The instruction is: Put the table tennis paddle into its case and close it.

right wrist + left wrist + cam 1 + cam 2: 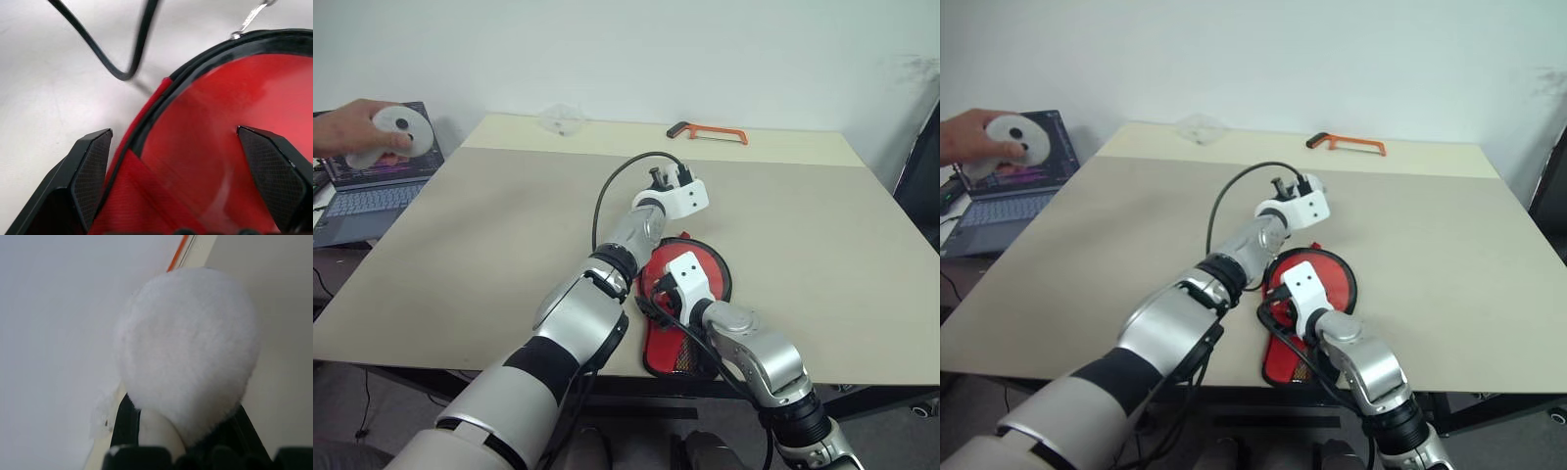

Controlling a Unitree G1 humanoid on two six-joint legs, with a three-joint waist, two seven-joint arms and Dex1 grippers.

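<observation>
The red case [658, 350] lies near the table's front edge, ringed by black zipper trim [146, 120]. A smooth red face, the case's own cover [210, 107], rests inside that trim. A metal zipper pull [249, 19] lies on the table at the case's rim. My right gripper [173, 142] is open and low over the case's left edge, one finger [90, 166] above the bare table and the other above the red face. My left gripper [668, 179] is raised beyond the case and points forward. A blurred white rounded shape [188, 347] sits close in the left wrist view.
An orange-framed hacksaw [710, 132] and a clear plastic item [561, 119] lie at the table's far edge. A black cable [607, 191] loops off my left arm. Off the table to the left are a laptop [372, 191] and a person's hand [347, 127] holding a white round device [401, 132].
</observation>
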